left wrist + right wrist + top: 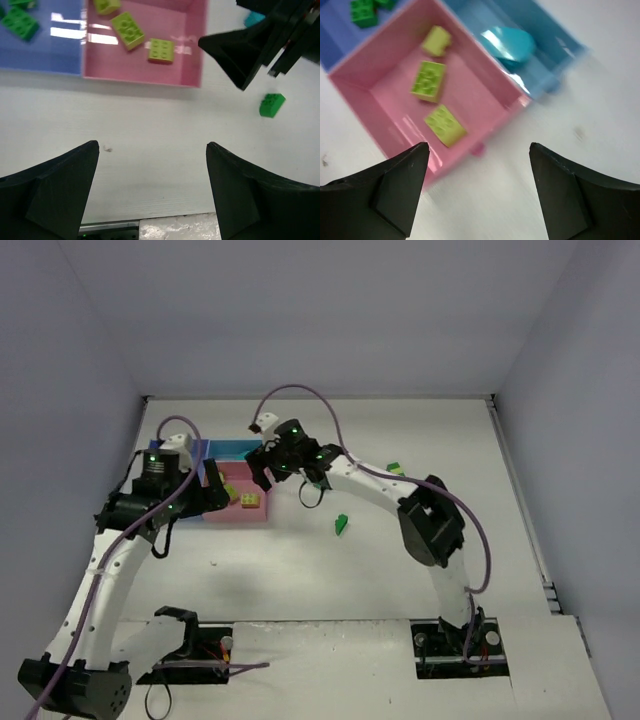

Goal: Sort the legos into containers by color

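The joined containers sit at the left: a blue tray point(196, 453), a pink tray point(236, 512) and a light-blue tray point(232, 450). Three yellow-green legos point(427, 78) lie in the pink tray point(485, 95), and a teal brick point(509, 45) lies in the light-blue tray point(560, 47). Dark green legos point(19, 22) rest in the blue tray point(45, 50). One dark green brick point(272, 105) lies loose on the table. My right gripper point(479, 150) hangs open and empty over the pink tray's right edge. My left gripper point(152, 147) is open and empty above bare table, just in front of the pink tray point(195, 50).
A dark green brick point(342, 525) and a green brick point(395, 469) lie on the white table right of the trays. The right arm's fingers point(245, 50) reach into the left wrist view at the upper right. Grey walls close the table at the back and sides.
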Motion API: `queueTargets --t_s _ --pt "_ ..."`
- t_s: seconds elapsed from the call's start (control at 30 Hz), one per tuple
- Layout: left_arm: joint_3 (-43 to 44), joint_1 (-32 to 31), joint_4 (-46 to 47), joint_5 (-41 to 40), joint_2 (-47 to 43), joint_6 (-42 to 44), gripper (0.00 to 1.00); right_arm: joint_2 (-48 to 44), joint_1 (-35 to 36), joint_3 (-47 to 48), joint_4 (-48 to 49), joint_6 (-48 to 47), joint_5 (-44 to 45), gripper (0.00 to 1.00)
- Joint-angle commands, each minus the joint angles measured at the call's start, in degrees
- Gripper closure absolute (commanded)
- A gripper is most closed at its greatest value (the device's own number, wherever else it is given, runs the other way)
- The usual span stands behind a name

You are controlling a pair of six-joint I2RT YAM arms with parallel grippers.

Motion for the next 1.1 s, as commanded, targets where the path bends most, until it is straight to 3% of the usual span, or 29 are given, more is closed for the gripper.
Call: queueTargets --t_s 0.0,0.17,0.37,0.63,0.77,0.87,0.9,1.07 --pt "2.96 -8.07 5.48 -2.62 3.61 -0.65 0.19 -14.54 -6.55 -6.9 2.73 4.94 9.72 0.22" --pt "5.24 -24.22 11.9 -8.85 14.57 -1.97 0.19 -31.06 -15.79 -26.76 2.38 12.77 13.43 0.22" --pt "12.6 -35.22 18.05 -9.66 30.21 -2.94 0.19 -47.15 -26.16 -41.78 -4.9 19.27 20.89 0.18" --pt "23.34 -39.99 20.34 -5.46 50.08 -3.02 0.19 -60.08 -37.58 -53.33 -10.98 21.92 20.64 0.17" --pt "25.98 -40.34 20.78 -3.95 54.94 -3.73 0.23 -62.81 -39.53 -55.09 -12.21 21.65 19.85 0.17" --pt "27.21 -40.43 20.87 -3.95 58.36 -4.17 0.37 -63.6 -39.88 -55.79 -12.3 21.92 19.58 0.17" --pt "27.65 -40.43 20.96 -4.04 58.98 -4.17 0.52 -63.43 -39.97 -55.88 -12.3 22.01 19.32 0.17" --pt "28.09 -40.43 21.22 -5.44 59.87 -3.99 0.92 -62.73 -39.97 -56.06 -12.3 22.09 18.18 0.18"
